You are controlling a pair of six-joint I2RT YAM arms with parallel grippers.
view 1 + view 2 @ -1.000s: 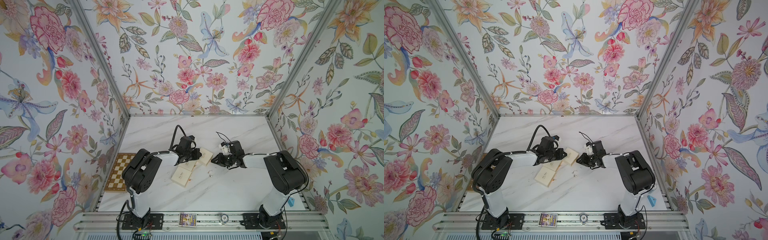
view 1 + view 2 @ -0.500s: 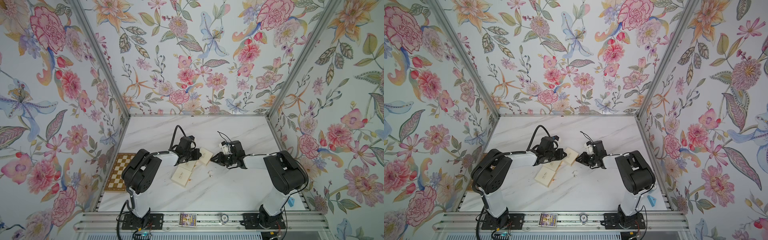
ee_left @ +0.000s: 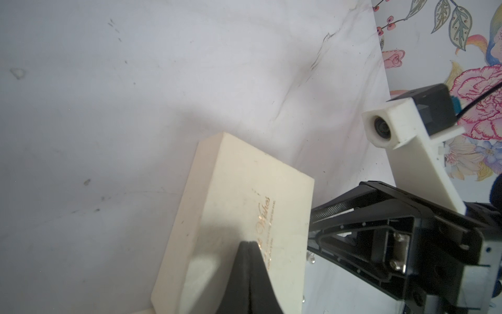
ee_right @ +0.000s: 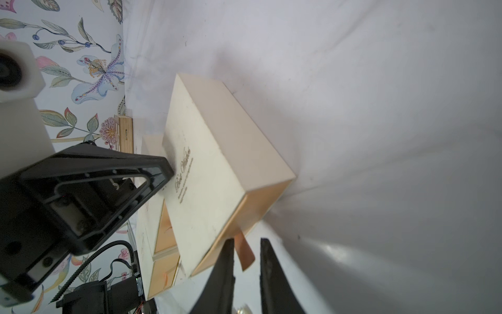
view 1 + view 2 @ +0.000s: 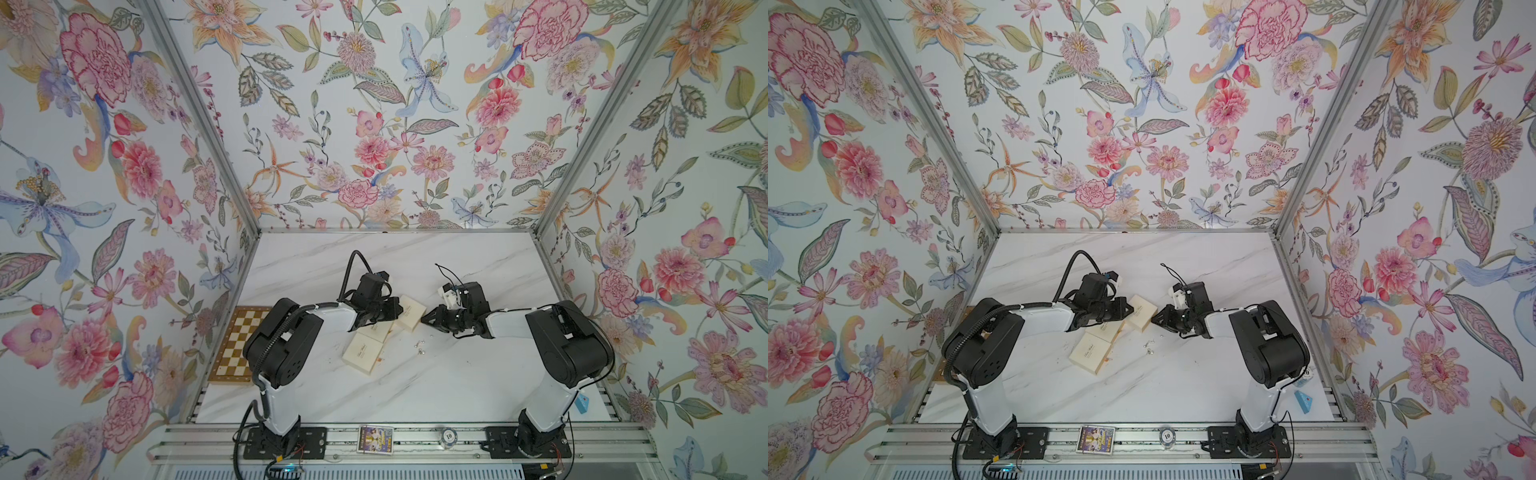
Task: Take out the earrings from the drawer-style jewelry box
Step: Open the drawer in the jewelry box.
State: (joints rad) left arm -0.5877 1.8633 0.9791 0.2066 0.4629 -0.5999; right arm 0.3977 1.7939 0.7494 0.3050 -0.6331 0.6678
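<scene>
Step in hand: opening the drawer of the cream jewelry box (image 5: 410, 318), the reference for all positions below.

The left gripper (image 3: 248, 244) rests on the printed lid of this box. Its jaws are pressed fully together and hold nothing. Its judged purpose is to pin the sleeve to the bench (image 5: 415, 386).

The right gripper (image 4: 245, 242) sits at the drawer end of the box. Its jaws stand a narrow gap apart, one on each side of the tan ribbon pull tab (image 4: 245, 255). A gap shows between tab and jaw, so the tab is not yet gripped.

Change over the last second: in both top views the right gripper has made only a small adjustment at the drawer end. The box has not shifted. Judged meaning: the approach is finished, and the next moves are to close on the tab and pull away from the box.

A few earrings (image 5: 419, 347), tiny and silvery, lie loose on the bench near the box, on its robot-base side. Anything inside this box is hidden. Two further cream boxes (image 5: 362, 353) lie beside it, on the left-arm side
</scene>
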